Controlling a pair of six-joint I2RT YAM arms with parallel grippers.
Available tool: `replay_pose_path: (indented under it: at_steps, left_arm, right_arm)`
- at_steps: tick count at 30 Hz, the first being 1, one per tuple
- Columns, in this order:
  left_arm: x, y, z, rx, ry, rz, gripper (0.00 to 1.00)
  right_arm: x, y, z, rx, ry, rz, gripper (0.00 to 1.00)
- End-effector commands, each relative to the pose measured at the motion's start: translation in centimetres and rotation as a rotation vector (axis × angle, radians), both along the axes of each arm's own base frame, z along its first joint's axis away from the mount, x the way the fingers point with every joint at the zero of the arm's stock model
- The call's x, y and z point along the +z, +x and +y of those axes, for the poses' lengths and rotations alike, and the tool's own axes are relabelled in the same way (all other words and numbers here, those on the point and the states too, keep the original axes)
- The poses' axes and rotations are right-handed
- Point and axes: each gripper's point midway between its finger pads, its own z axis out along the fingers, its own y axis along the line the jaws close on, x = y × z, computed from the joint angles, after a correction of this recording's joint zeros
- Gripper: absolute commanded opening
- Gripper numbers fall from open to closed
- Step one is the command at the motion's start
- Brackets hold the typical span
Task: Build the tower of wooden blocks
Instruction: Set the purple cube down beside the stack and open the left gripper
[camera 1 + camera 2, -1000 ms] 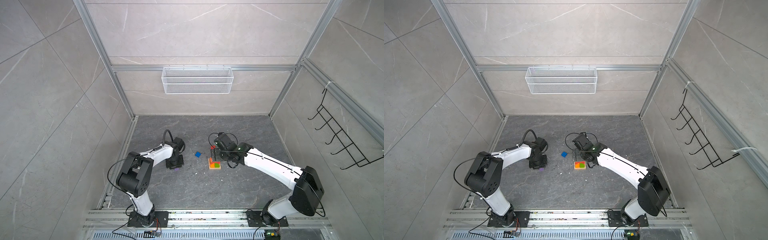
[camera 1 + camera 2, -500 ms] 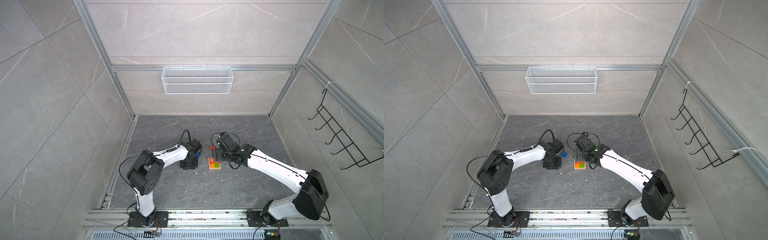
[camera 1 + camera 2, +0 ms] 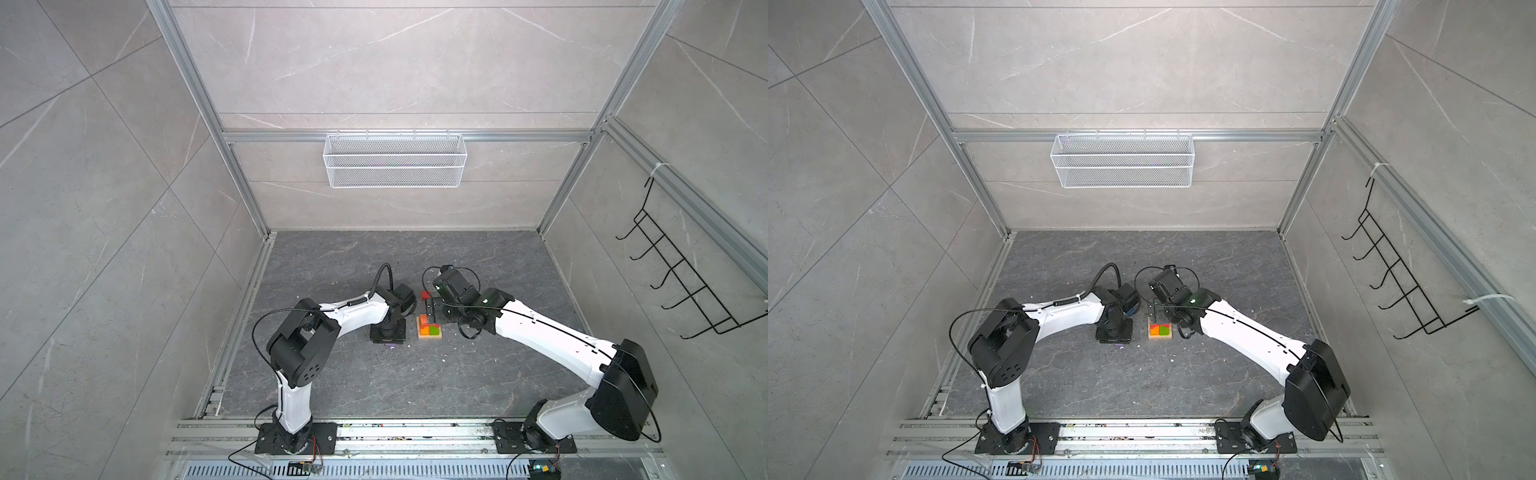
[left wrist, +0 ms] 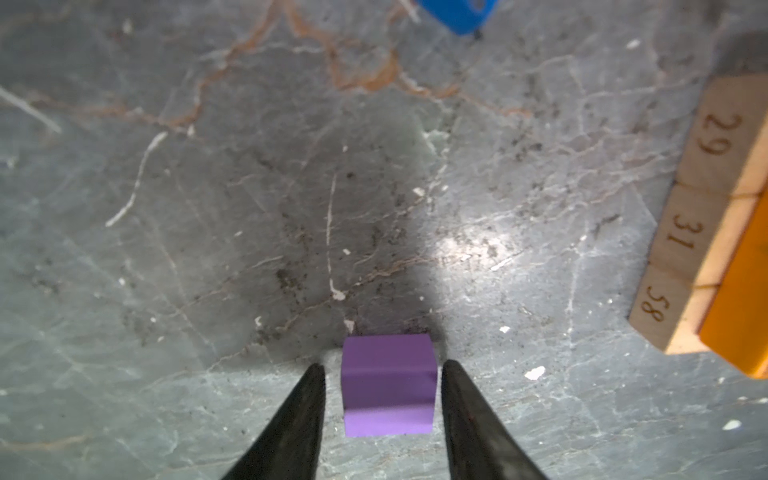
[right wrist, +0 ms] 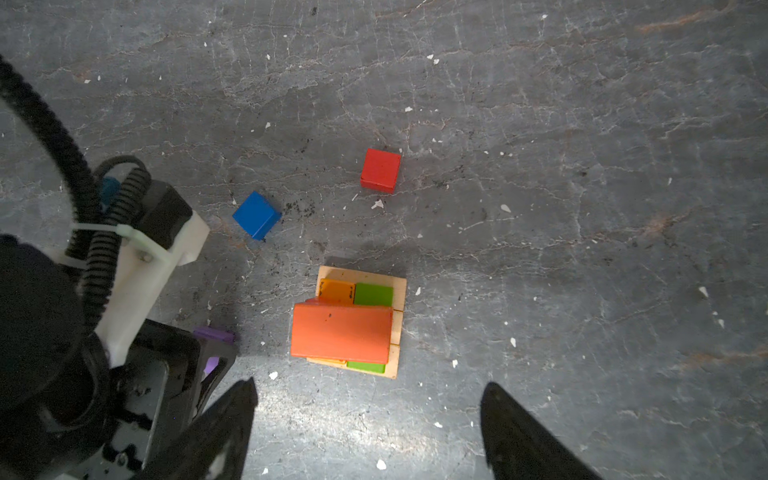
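At roughly 8 o'clock of the tower [image 3: 430, 330] in a top view, on the table [image 3: 415, 386], purple cube [image 4: 388, 384] sits between fingers [image 4: 299, 415] of left end effector [image 4: 384, 365], narrowly parted, gaps either side, ungripped; right end effector [image 5: 370, 384] wide, empty; cube likely light, rigid, slick-painted, so pinch opposite flat faces at mid-height.

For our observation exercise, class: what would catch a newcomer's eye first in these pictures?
The bright stack of blocks, a red bar over orange and green on a tan base, stands out in the middle of the grey floor. Beside it, the left pincer straddles a purple cube, open, while a red cube and a blue cube lie loose nearby.
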Motion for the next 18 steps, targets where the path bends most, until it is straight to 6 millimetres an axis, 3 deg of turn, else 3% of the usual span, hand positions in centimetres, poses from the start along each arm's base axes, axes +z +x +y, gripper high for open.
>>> replay_pose_path:
  at_steps: [1, 8, 18]
  left_arm:
    - [1.4, 0.4, 0.1, -0.002, 0.013, -0.015, 0.59]
    - [4.4, 1.2, 1.3, -0.012, 0.033, -0.064, 0.68]
    - [7.3, 2.7, 5.8, 0.045, -0.017, -0.099, 0.75]
  right_arm:
    - [0.3, -0.6, 0.6, 0.046, 0.004, 0.006, 0.81]
    - [0.9, -1.7, 1.8, 0.031, 0.001, 0.010, 0.81]
    - [0.6, -3.5, 6.8, 0.057, 0.013, 0.033, 0.79]
